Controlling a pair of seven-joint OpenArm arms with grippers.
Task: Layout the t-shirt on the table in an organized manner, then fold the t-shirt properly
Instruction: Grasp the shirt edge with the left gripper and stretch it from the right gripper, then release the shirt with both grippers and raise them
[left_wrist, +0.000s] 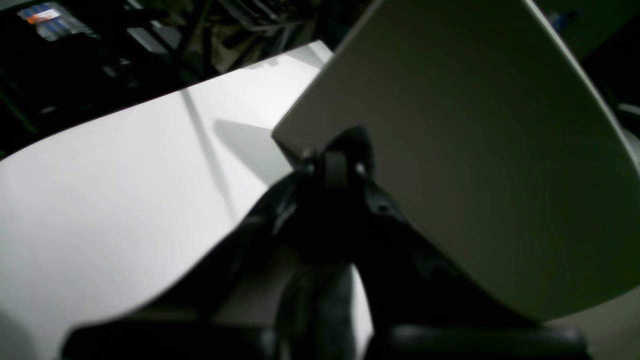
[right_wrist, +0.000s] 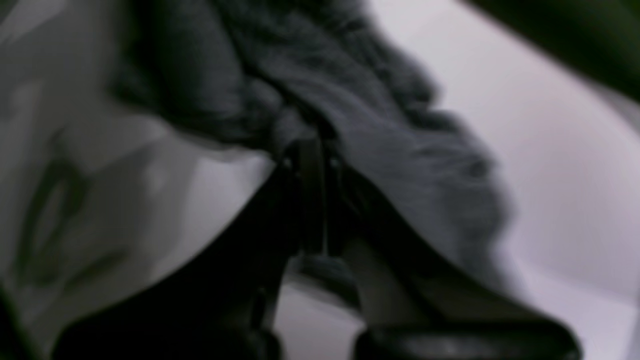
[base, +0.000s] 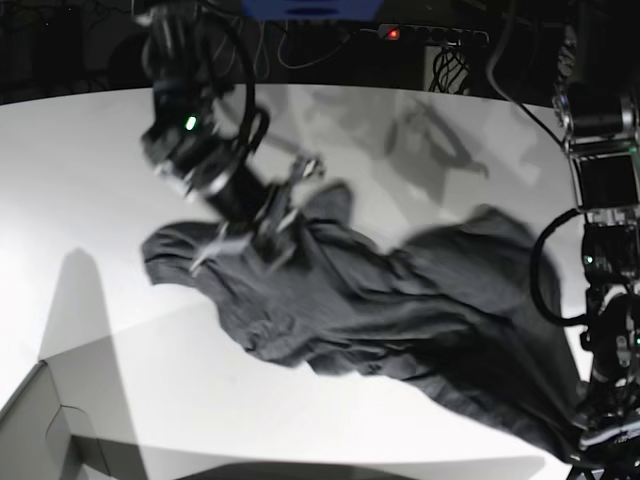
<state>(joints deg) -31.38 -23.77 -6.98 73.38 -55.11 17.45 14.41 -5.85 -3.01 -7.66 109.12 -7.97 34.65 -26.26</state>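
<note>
Across the white table (base: 80, 200), which fills most of the base view, the t-shirt (base: 400, 310) lies rumpled and unfolded, running as a diagonal band from the middle of the surface down to the near edge on that view's right. Its cloth is bunched in ridges, with one lobe spread out toward the view's left and a broader dark mass toward the right.

At the table's near corner on the view's left stands a grey box (base: 70, 425); only its corner and top show, and whether anything is inside it cannot be told. The left wrist view shows a dark grey flat panel (left_wrist: 475, 150) rising beside the tabletop.

The right gripper (right_wrist: 312, 150) is up at the shirt's upper end, its jaws together and pinched on a fold of the dark knit, which drapes away on both sides of it. The left gripper (left_wrist: 334, 165) sits at the lower right edge of the base view, jaws together; whether any cloth is caught between them cannot be told.
</note>
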